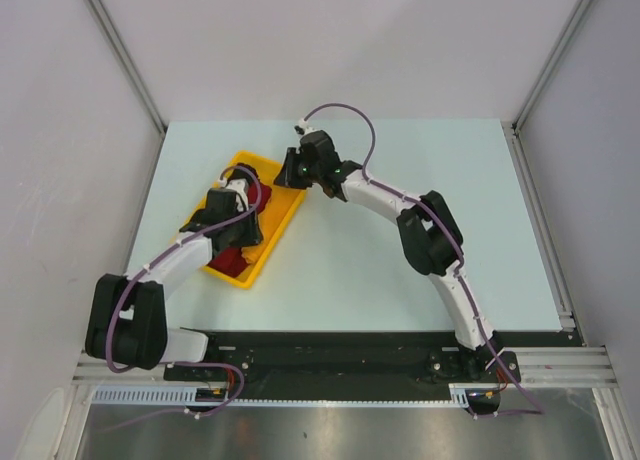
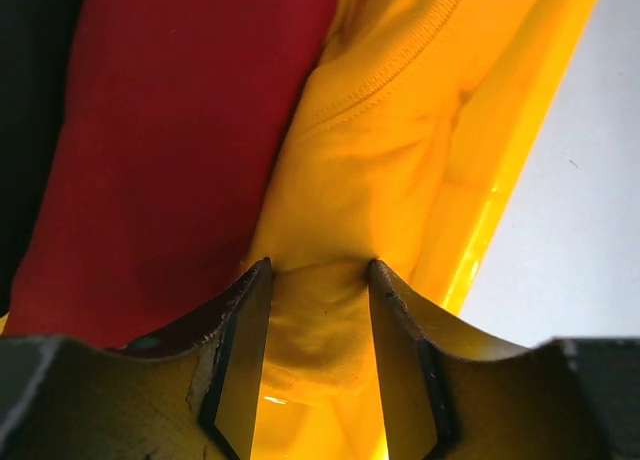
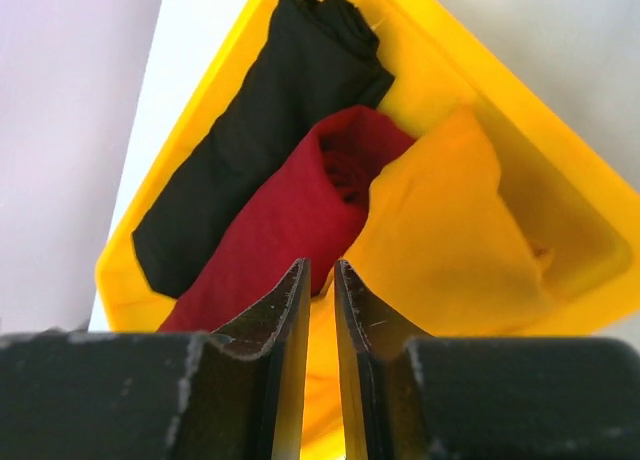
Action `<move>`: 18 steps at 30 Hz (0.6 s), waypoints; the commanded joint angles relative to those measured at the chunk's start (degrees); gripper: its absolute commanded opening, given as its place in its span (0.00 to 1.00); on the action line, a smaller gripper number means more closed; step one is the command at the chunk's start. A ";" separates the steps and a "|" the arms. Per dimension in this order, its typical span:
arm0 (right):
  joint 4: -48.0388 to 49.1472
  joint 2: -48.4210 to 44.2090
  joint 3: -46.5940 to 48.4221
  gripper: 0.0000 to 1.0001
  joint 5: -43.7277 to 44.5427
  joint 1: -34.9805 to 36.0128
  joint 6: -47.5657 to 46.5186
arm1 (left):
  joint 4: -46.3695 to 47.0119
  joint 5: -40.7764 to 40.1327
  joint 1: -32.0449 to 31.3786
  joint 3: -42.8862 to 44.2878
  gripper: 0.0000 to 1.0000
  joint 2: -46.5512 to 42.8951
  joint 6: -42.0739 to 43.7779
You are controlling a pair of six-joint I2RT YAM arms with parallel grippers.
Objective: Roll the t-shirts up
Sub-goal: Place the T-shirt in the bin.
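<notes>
As the tray [image 1: 281, 234] is overlapped by the bent left arm [image 1: 176, 260], dark red roll [image 3: 290, 212] mostly hidden from above, mustard t-shirt [image 2: 380, 160] gripped in the tray by left jaws, right jaws angled above, narrowed to an empty slit.

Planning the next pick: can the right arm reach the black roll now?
Probably yes: the black roll lies uncovered in the tray near the right hand, whose barely parted jaws need widening.

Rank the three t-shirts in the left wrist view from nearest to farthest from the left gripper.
1. The mustard-orange t-shirt, pinched in the left gripper itself.
2. The dark red roll, alongside it on the left.
3. The black roll, at the far left edge, beyond the red one.
</notes>
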 commanded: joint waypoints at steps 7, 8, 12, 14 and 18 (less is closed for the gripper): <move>-8.78 9.81 12.20 0.20 3.50 -0.17 -3.82 | 1.81 -7.39 0.30 -3.37 0.48 -3.51 -4.13; -9.40 10.16 12.81 0.21 3.42 -0.26 -3.99 | 1.72 -7.31 0.30 -3.28 0.48 -3.51 -4.13; -11.51 10.96 16.85 0.22 2.54 -0.70 -4.61 | 1.28 -6.25 0.30 -2.59 0.48 -4.83 -4.04; -11.86 9.82 17.30 0.25 2.63 -0.70 -4.96 | 0.05 -6.16 0.30 -1.71 0.48 -6.85 -3.26; -12.56 7.00 19.23 0.31 1.92 -0.79 -6.10 | -3.11 -5.55 0.39 2.59 0.53 -10.10 -2.81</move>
